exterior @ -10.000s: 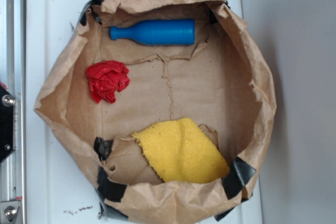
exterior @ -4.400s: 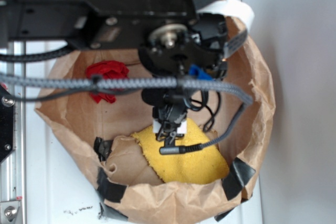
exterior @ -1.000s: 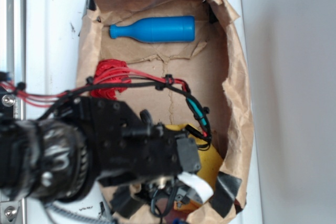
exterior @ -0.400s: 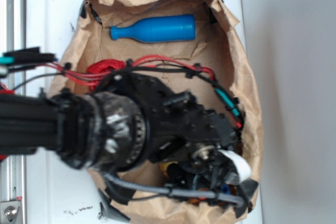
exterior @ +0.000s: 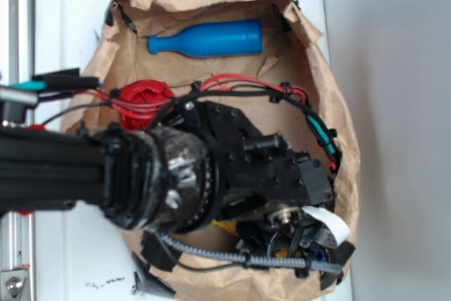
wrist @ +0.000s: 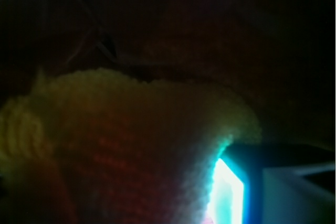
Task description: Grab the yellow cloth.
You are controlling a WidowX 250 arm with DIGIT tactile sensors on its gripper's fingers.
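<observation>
A black robot arm (exterior: pixel 141 174) reaches from the left across a brown paper bag (exterior: pixel 331 139), bending down into its lower right corner. No writing is legible. The yellow cloth (wrist: pixel 121 145) fills the dim wrist view, close against the camera; end effector state cannot be told.

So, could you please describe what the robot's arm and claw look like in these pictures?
The arm is matte black with a ribbed, scuffed cylindrical joint and blocky bolted housings. Red wires and black ones, with a teal connector, loop over it; a grey braided cable runs beneath, beside a white strip. The claw itself is too hidden to describe.
</observation>
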